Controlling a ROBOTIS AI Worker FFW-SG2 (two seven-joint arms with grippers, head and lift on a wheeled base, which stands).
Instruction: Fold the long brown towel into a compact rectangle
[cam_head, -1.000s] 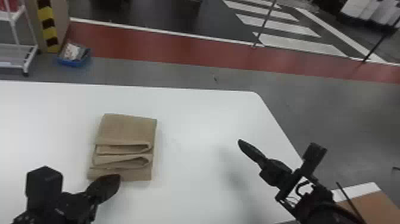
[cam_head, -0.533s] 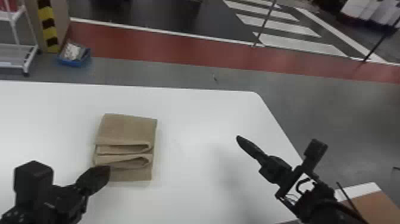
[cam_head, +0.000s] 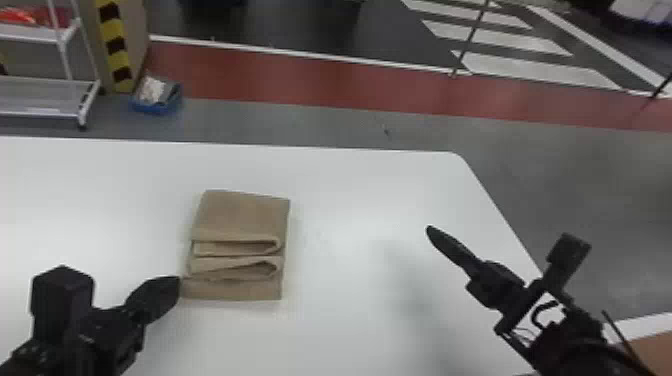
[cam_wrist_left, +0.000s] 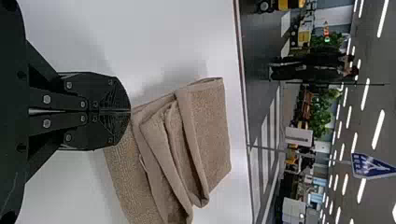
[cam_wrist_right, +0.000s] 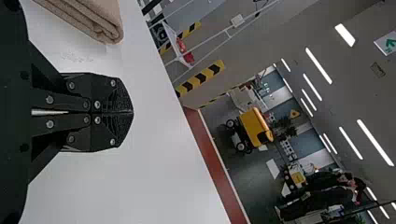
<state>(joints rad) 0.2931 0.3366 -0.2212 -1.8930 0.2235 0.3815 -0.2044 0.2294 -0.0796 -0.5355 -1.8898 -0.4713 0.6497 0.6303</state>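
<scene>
Bright, even light over a white tabletop (cam_head: 350, 200)
Ceiling strip lights (cam_wrist_left: 378, 129) glow white in both wrist views; soft shadows (cam_head: 415, 300) (grey, rather faint) lie across the tabletop, one beside the towel (cam_wrist_left: 210, 130).

Can't see the bench (cam_head: 350, 200)'s left corners, past the head view's edge. Can't judge contact between left gripper (cam_head: 174, 284) and towel (cam_head: 242, 215), cropped in both wrist views.

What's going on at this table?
A folding job: the brown towel lies in stacked folds on the white table, its layers gaping slightly toward the robot. Nothing is gripping it. The left gripper is shut by its near-left corner; contact is unclear. The right gripper, also shut and empty, is off to the towel's right.
</scene>
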